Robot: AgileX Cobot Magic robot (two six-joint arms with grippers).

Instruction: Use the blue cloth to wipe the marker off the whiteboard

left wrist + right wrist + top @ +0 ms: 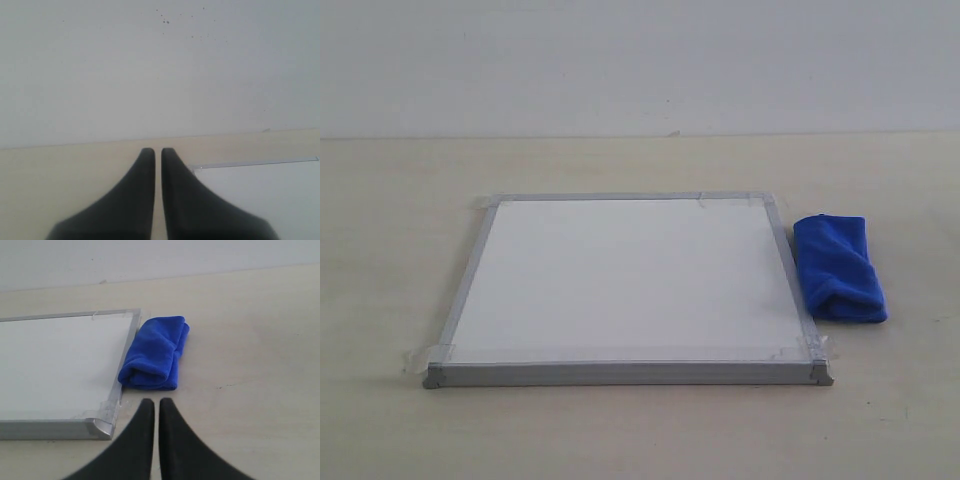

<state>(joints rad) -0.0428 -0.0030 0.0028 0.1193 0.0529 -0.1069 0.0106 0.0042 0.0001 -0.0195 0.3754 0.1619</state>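
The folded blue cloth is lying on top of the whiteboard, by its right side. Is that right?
Not quite. The blue cloth is not on top of the whiteboard. It lies on the table, beside the board's right side. The exterior view shows this, and so does the right wrist view.

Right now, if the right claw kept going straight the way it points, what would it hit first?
Probably the blue cloth, lying folded straight ahead of the shut right gripper, beside the whiteboard. Depth is unclear; if it points downward, it might meet the table short of the cloth.
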